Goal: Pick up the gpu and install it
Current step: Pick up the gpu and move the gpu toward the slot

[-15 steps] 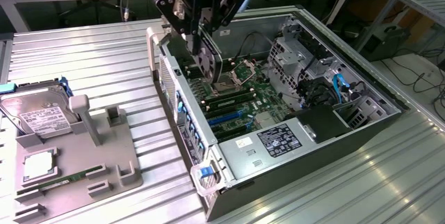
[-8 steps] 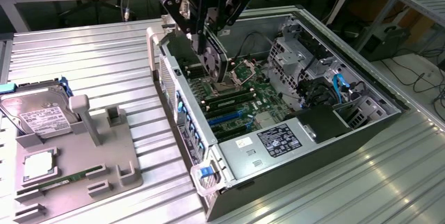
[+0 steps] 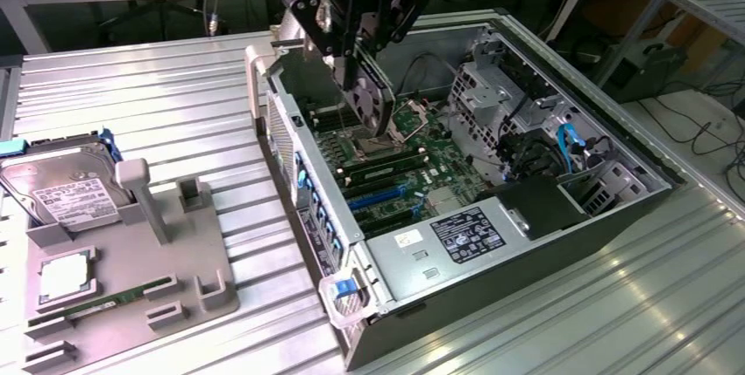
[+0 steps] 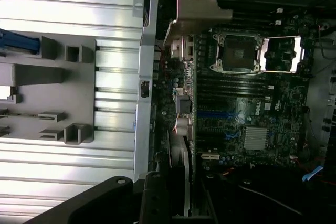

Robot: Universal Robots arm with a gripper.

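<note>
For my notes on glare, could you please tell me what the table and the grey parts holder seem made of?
The table looks like bare ribbed metal, likely aluminium: silvery, with bright reflections. The parts holder looks like matte grey plastic: dull, uniform, no glints.
</note>
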